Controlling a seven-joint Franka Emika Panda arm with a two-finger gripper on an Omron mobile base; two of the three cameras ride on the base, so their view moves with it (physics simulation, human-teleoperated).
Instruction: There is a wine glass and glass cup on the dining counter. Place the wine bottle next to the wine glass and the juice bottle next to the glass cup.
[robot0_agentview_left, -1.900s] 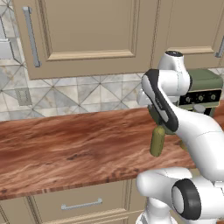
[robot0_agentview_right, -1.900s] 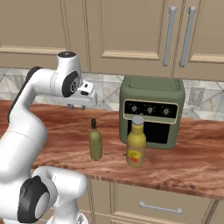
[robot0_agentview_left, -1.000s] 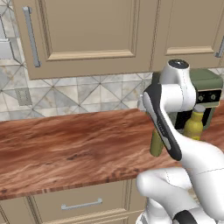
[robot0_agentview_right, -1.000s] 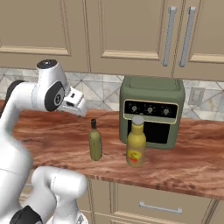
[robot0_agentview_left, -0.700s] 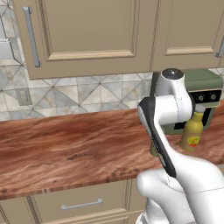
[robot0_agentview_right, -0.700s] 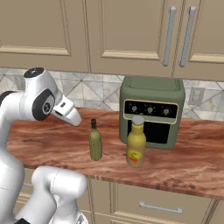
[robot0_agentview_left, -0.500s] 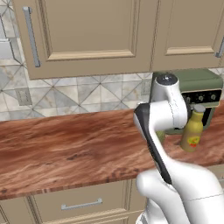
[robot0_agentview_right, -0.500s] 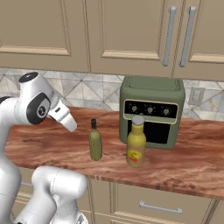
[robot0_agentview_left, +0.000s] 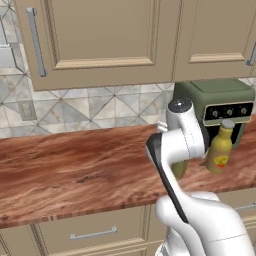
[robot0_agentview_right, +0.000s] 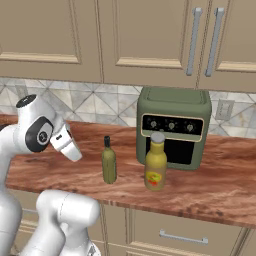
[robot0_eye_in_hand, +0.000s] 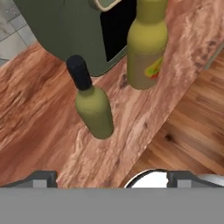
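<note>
I'm lining up on the wine bottle, which stands upright on the wood-grain counter just left of the juice bottle and in front of the green countertop oven. My gripper sits back from the counter edge with its fingers spread wide and nothing between them. To do this well I'd centre the olive body between the tips, come in level below the neck, and keep clear of the yellow bottle beside it. The juice label shows red and green marks, but I can read no writing.
</note>
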